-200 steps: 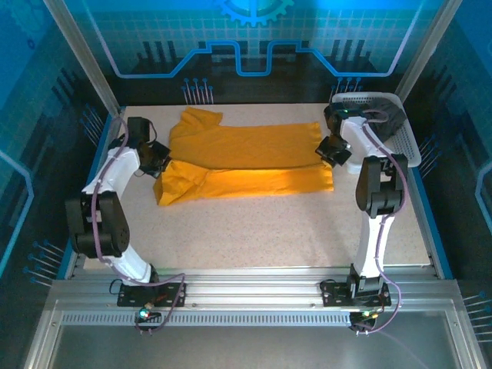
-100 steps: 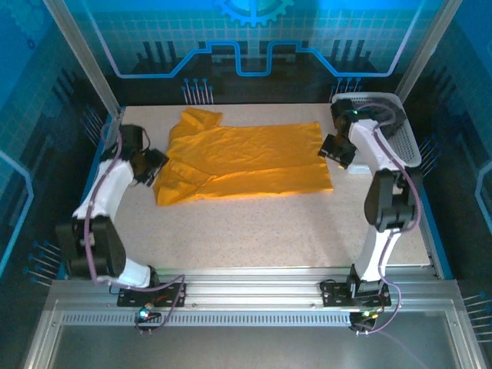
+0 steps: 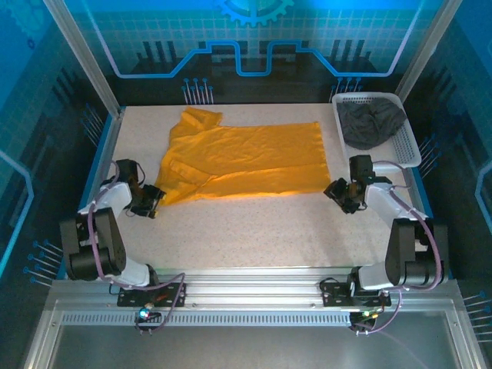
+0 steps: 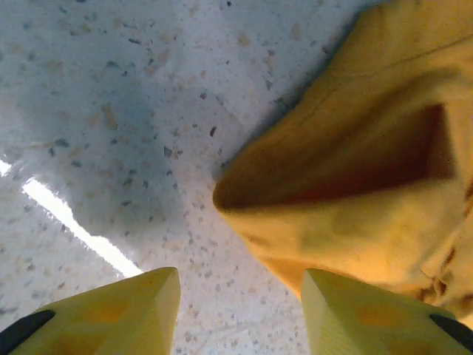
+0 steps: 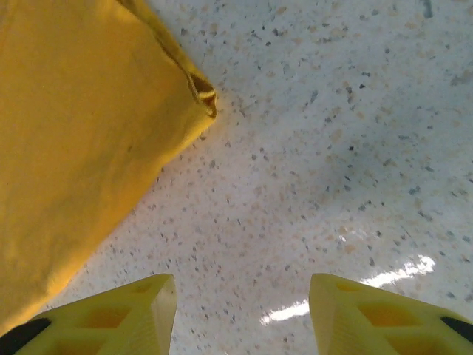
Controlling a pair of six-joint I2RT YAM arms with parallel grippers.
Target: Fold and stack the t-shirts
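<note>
Both arms are low over the table (image 3: 269, 231), elbows tucked back near their bases.

Left gripper (image 3: 150, 201): near the left edge of the table, jaws parted about halfway, nothing held. In the left wrist view this gripper (image 4: 238, 296) has bare speckled table between its fingers. The sleeve opening of the orange-yellow t-shirt (image 4: 355, 185) lies just ahead and to one side, not gripped.

Right gripper (image 3: 342, 194): on the right side of the table, jaws likewise partly open and empty. In the right wrist view this gripper (image 5: 242, 296) is over bare table. The shirt's hem corner (image 5: 81, 126) sits just beyond the fingers, apart from them.

Orange-yellow t-shirt (image 3: 246, 157): flat on the far half of the table, folded over lengthwise, sleeves and collar to the left, hem to the right.

Far right corner: the dark grey t-shirt (image 3: 371, 123) is bunched inside the white mesh basket (image 3: 407, 146).
</note>
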